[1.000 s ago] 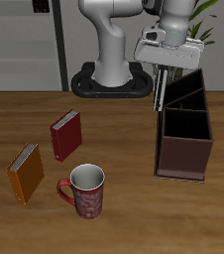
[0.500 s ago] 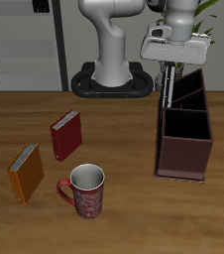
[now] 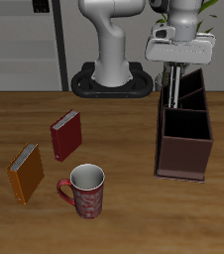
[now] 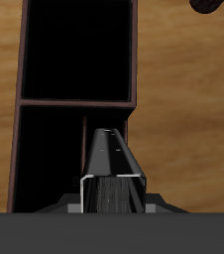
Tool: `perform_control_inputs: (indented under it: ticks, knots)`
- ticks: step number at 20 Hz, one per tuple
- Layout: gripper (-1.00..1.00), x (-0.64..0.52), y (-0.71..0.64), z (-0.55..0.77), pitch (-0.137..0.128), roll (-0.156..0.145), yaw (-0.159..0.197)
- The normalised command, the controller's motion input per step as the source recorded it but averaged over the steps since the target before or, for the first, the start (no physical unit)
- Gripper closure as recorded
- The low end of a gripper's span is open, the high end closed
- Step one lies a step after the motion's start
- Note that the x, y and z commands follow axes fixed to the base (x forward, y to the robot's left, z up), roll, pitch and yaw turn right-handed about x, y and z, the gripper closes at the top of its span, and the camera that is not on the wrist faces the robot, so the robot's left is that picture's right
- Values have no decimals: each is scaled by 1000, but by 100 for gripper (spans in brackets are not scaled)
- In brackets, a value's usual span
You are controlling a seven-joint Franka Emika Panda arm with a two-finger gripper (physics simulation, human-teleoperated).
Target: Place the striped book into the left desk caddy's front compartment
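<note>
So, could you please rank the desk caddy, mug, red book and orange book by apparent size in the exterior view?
1. Left desk caddy
2. Mug
3. Orange book
4. Red book

Setting: study or office suggested | wooden tabletop, books, mug, desk caddy, shelving, potted plant seen

Striped book: cover stripes not discernible, lower end hidden behind gripper body in wrist view. Left desk caddy: compartment floors lost in shadow. Jaws' contact with book not visible.
</note>
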Motion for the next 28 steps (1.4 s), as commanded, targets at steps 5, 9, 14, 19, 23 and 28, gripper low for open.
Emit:
perform_control_inputs:
  ticks: [5,9,14,19,23,28]
  knots:
    - [100,142,20,-123,23,1,-45]
    - [100,88,17,-170,33,21,-14]
    - [100,110,51,-166,31,17,-10]
    - [100,13,102,-127,15,24,-4]
    - [100,-2,17,-157,23,8,-22]
    - [100,70,-40,-176,51,-12,-20]
